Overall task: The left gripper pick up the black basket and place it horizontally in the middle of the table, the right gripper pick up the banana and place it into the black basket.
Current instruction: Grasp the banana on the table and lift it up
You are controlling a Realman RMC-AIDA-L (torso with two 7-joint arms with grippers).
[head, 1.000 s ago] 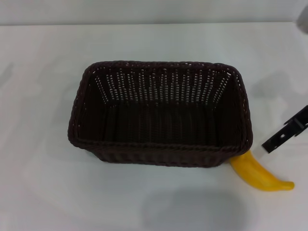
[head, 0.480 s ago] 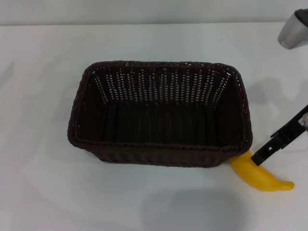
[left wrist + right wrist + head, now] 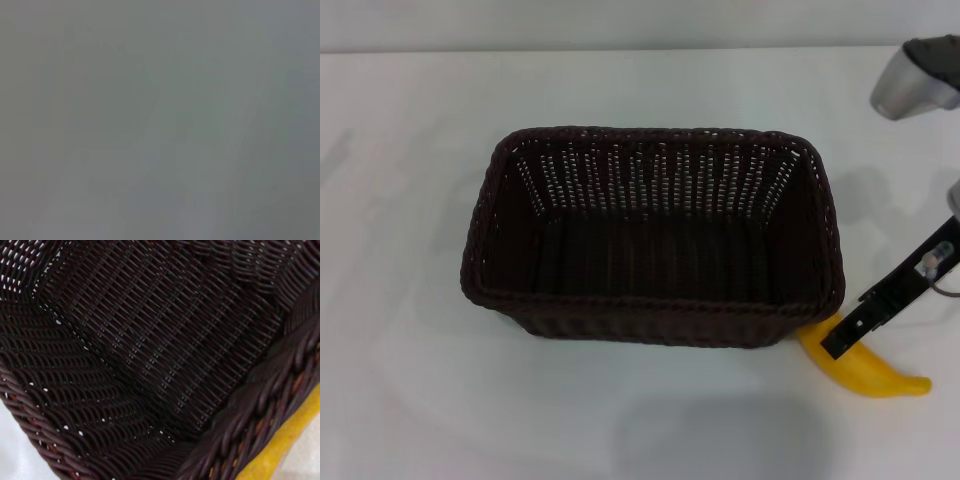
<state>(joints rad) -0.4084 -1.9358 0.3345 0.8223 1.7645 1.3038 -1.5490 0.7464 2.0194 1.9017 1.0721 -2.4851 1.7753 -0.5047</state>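
Note:
The black basket (image 3: 653,235) stands lengthwise across the middle of the white table (image 3: 400,380), empty. The yellow banana (image 3: 870,374) lies on the table at the basket's near right corner, one end tucked against the basket's base. My right gripper (image 3: 842,343) comes in from the right, and its thin black finger tip is over the banana's basket end, beside the basket's corner. The right wrist view shows the basket's woven inside (image 3: 150,350) and rim, with a strip of the banana (image 3: 280,450) just outside it. My left gripper is out of view, and the left wrist view shows only plain grey.
The right arm's silver-grey housing (image 3: 912,78) hangs at the far right above the table. White tabletop lies on the basket's left and in front of it. The table's far edge runs along the top of the head view.
The right gripper's finger has moved down and left, from beside the basket's right wall to over the banana's end. The silver housing has come into view. Basket and banana have not moved.

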